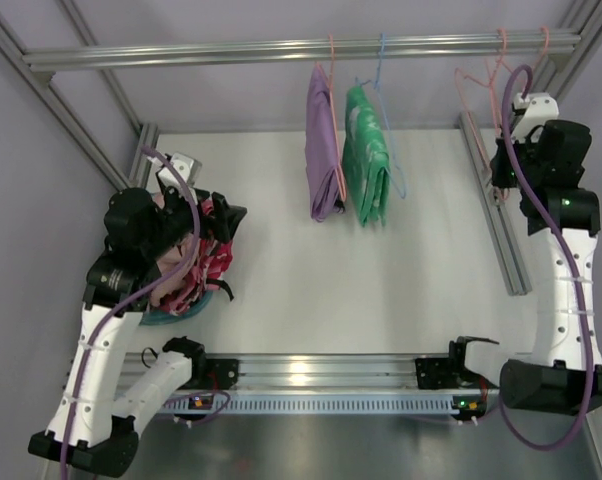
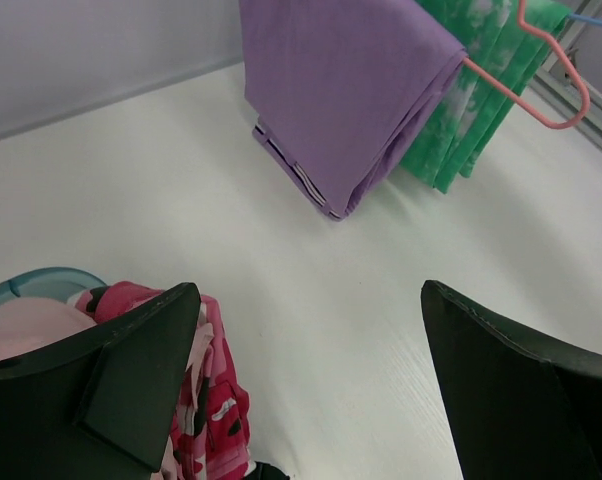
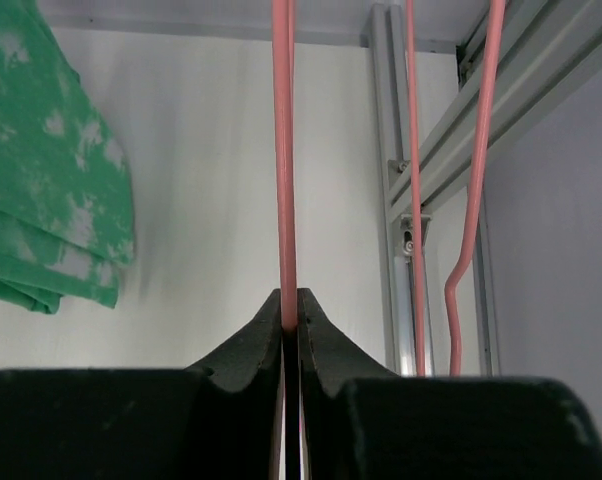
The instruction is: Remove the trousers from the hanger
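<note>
- The left end effector (image 2: 309, 320) hangs over a heap of clothes at the left of the desk (image 1: 281, 270), its jaws spread wide and holding nothing.
- The trousers (image 2: 26, 335) show as a pale pink patch in that heap, beside a red patterned garment (image 2: 216, 400) and a teal item (image 2: 41, 282). They look to be off the hanger already.
- They are probably light, limp and unbreakable, so they would sag and bunch when lifted. A pinch on a thick fold or the waistband seems safest, though neither can be made out here.
- At mid-rail hang a purple garment (image 1: 323, 150) and a green garment (image 1: 366, 160), the latter on a blue wire hanger (image 1: 381, 60).
- At the right end of the rail, the right end effector (image 3: 291, 310) is pressed together on the hanger (image 3: 284, 150), pinching its bare wire.
- The wire is thin, stiff and likely slick, and free to swing.
- No brand, label or writing can be read.
</note>
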Robot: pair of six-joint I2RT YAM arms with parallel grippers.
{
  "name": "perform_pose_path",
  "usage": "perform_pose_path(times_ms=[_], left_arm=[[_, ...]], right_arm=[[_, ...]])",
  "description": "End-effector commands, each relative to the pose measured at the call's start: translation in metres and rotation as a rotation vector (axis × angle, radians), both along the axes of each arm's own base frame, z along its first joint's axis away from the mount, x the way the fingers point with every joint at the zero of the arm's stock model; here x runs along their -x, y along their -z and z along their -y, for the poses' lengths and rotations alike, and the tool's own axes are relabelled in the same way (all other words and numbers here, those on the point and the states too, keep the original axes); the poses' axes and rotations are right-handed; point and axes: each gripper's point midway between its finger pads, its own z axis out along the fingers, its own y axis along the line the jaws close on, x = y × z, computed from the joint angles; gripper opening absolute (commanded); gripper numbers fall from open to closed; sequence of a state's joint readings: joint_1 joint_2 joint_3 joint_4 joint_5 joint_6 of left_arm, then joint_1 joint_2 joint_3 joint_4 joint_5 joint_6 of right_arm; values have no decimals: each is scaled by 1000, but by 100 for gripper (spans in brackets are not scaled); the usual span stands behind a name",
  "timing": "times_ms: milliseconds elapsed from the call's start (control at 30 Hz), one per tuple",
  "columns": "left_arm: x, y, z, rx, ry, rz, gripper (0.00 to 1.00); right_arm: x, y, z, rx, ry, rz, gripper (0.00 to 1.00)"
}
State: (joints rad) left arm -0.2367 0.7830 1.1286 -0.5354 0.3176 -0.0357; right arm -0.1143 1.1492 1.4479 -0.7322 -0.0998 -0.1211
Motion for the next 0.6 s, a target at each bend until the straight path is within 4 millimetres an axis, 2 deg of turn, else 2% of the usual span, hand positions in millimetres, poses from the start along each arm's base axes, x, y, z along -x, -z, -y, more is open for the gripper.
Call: perform_pose_path(times_ms=[0,33,100,133,200,267,300,333,367,433,500,567], left_arm=[[1,-5,-3,-17,-10,-40,98],[0,5,-2,-36,-3,-89,98],[-1,6,-3,-52,-3,-109,98],[-3,13,-3,-60,-4,-143,98],[-6,17,-7,-96,-15,-142,98],[-8,22,-10,-119,-23,-153,98],[-11,25,-13,-134,-41,-158,98],[-12,28,-15,-143,-48,-166,98],[-12,32,-16,-152,-53,-179,98],[-15,39,-18,-173,-61,-203,98],[-17,48,-19,-189,-60,-241,98],[-20,55,-19,-195,-67,-269,98]], right_arm=[[15,-7,11,17,32,28,11],[18,-8,11,21,32,29,23],[22,-14,10,25,26,43,39],[24,-17,9,28,22,51,49],[33,-27,7,31,17,65,55],[43,-38,5,39,8,85,68],[48,-38,4,39,4,76,78],[53,-40,3,45,-2,78,83],[60,-47,2,50,-4,96,87],[71,-46,0,58,-12,84,95],[84,-45,-2,64,-18,75,100],[97,-45,-6,64,-29,64,100]])
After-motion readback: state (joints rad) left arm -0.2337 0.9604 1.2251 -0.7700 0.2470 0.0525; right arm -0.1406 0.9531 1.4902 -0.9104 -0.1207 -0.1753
